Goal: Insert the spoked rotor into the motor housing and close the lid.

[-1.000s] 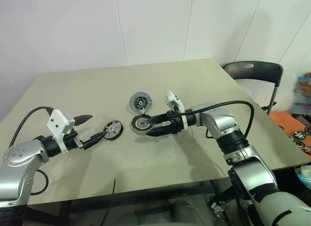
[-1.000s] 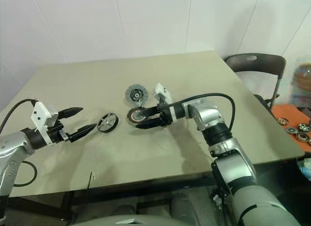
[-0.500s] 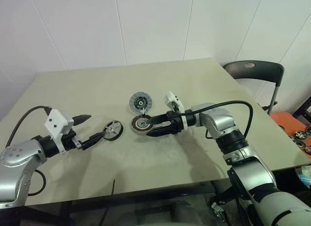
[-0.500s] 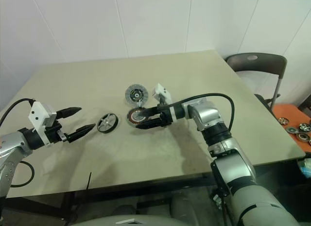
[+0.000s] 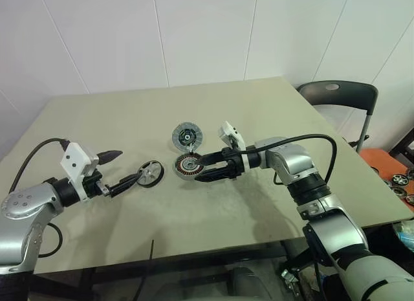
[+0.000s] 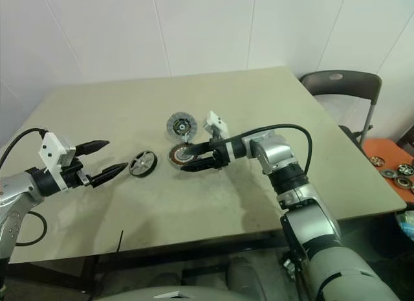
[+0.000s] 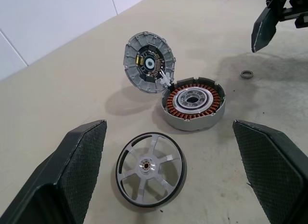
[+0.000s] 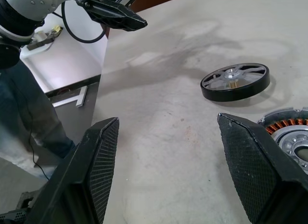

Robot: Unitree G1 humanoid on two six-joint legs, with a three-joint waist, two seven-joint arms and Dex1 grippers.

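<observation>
1. Thin black spoked rotor point(image 7: 149, 168), rigid ring with pale metal spokes, lies flat on beige table point(image 5: 259, 120), beside silver copper-wound motor housing point(image 7: 193, 103)
2. Grey round lid point(image 7: 148, 62) leans tilted at the housing's edge
3. Left gripper point(image 5: 119, 168) spread wide, empty, near rotor; right gripper point(image 5: 202, 167) also spread, at housing
4. Rotor looks light, stiff, slick; pinch across rim or a spoke

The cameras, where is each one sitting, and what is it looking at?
Left eye view: on the head, looking down over the table; both arms show.
Right eye view: beside it, same scene.
Left wrist view: on the left wrist, looking along the open left gripper at the spoked rotor, motor housing and tilted lid.
Right wrist view: on the right wrist, looking along the open right gripper.
Shared: both wrist views show the rotor and housing.
</observation>
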